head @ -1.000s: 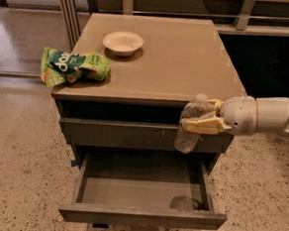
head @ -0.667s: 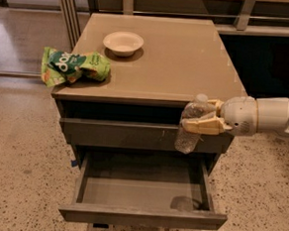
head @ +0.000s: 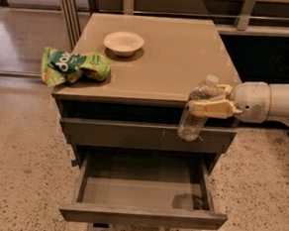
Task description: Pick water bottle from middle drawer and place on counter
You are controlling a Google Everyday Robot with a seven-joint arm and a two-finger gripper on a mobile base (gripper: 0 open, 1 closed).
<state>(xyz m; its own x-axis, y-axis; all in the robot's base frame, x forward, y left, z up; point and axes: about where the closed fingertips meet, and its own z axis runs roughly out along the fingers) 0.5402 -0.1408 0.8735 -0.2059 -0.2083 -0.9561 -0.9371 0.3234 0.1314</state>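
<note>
My gripper (head: pixel 198 108) comes in from the right on a white arm and is shut on the water bottle (head: pixel 189 125). I hold the clear bottle tilted, with its white cap up and to the right, at the counter's front right edge. Its lower half hangs in front of the closed drawer front. The middle drawer (head: pixel 142 216) is pulled open below and looks empty. The tan counter (head: pixel 173 55) lies just behind the bottle.
A white bowl (head: pixel 123 42) sits at the back middle of the counter. A green chip bag (head: pixel 73 67) overhangs its front left corner. The closed drawer front (head: pixel 133 135) has small pale scratch marks. Speckled floor surrounds the cabinet. A dark shelf runs behind on the right.
My gripper has lifted the water bottle higher and slightly to the right. Its cap now stands above the counter's edge.
</note>
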